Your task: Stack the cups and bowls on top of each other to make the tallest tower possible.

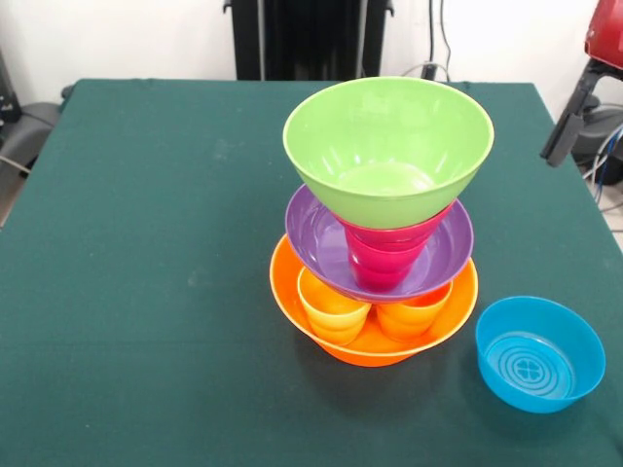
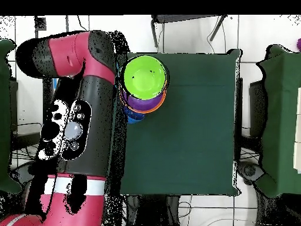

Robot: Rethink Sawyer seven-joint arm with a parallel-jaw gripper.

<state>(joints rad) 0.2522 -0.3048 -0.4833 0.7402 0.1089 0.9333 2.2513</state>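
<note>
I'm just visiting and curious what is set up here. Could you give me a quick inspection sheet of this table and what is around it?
Surface: dark green table, bare apart from the bowls.
Job's things: tower built on the large orange bowl; a yellow cup and an orange cup sit in it, then the purple bowl, a red piece, and the lime green bowl on top. The light blue bowl stands apart on the table beside the tower.
Clutter: nothing seen.
Hand: partly in view, open and raised by the table's edge; the red and black arm is drawn off beside the table.
Cables: some by the wall behind the table.
Surroundings: black stand, white wall.
</note>
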